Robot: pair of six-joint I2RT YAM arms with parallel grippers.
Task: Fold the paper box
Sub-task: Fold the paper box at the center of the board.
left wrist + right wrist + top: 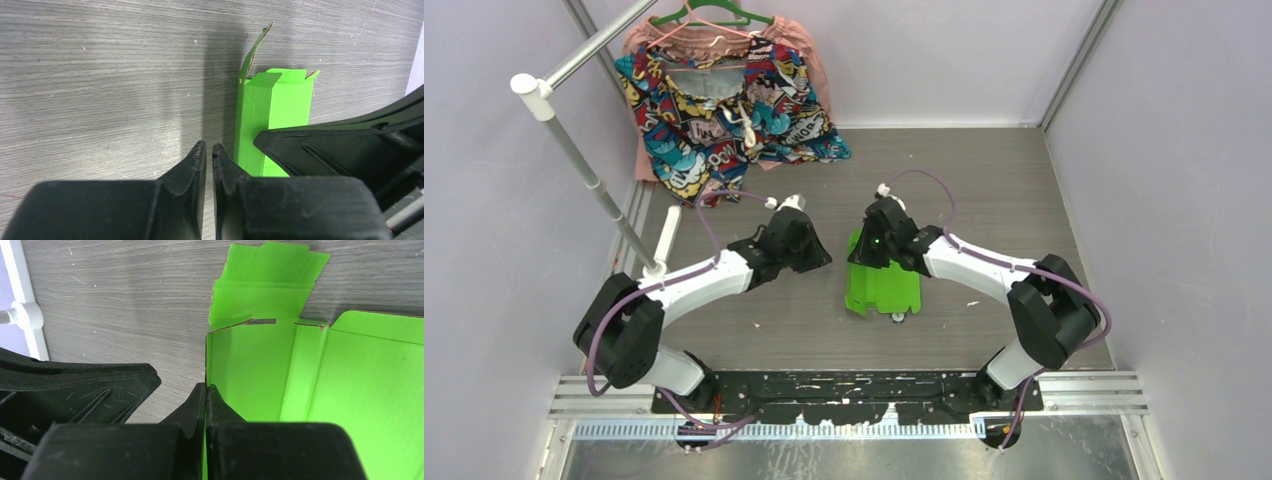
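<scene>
The lime-green paper box (882, 288) lies partly formed on the wooden table between the two arms, its flaps spread. In the right wrist view the box (250, 370) shows its open inside, one side wall upright and an end flap sticking up off the table beyond. My right gripper (205, 386) is shut on the top edge of that upright wall, with a green sliver between the jaws. My left gripper (209, 145) sits just left of the box (280, 102), not touching it, jaws nearly together with nothing between them. From above, the left gripper (822, 252) and right gripper (871, 250) face each other at the box's far end.
A colourful patterned garment (724, 100) hangs on a pink hanger at the back left. A white rack pole (589, 170) slants down to a foot (656, 266) by the left arm. Lilac walls close in both sides. A small grey object (897, 318) lies at the box's near edge.
</scene>
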